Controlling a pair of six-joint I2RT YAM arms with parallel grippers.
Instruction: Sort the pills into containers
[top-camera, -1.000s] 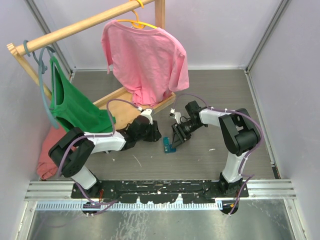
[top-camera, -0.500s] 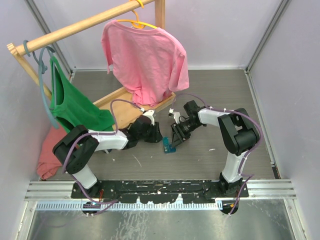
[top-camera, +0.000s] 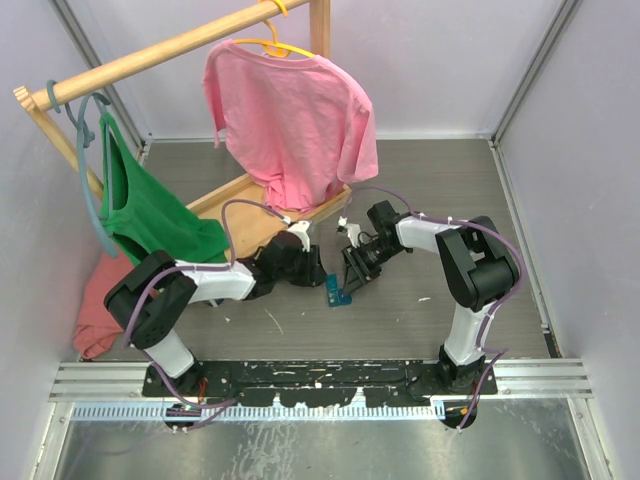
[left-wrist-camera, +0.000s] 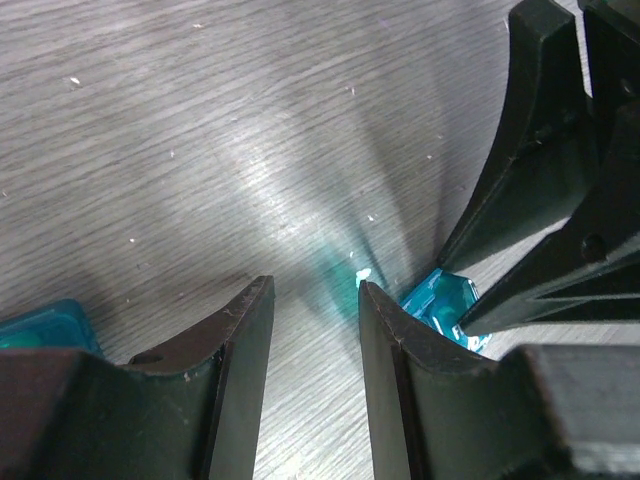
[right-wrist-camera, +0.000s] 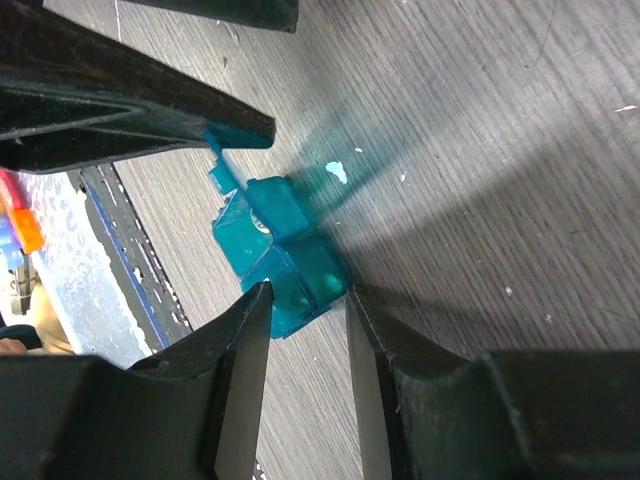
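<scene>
A teal container (top-camera: 336, 292) lies on the grey table between my two grippers. In the right wrist view my right gripper (right-wrist-camera: 308, 292) has its fingertips on either side of the near end of this container (right-wrist-camera: 280, 245) and is closing on it. My left gripper (left-wrist-camera: 315, 290) is open and empty, low over the table just left of the same container (left-wrist-camera: 447, 305). A tiny pale spot of light lies on the table beside the container; it also shows in the left wrist view (left-wrist-camera: 362, 273). The corner of a second teal container (left-wrist-camera: 42, 325) shows at the lower left.
A wooden clothes rack (top-camera: 180, 45) with a pink shirt (top-camera: 290, 115) and a green top (top-camera: 150, 210) stands behind the arms. Its wooden base (top-camera: 250, 200) lies just behind the left gripper (top-camera: 310, 268). A red cloth (top-camera: 95, 310) lies at the left.
My left gripper has moved a little closer to the container. The right arm and the container have not moved.
</scene>
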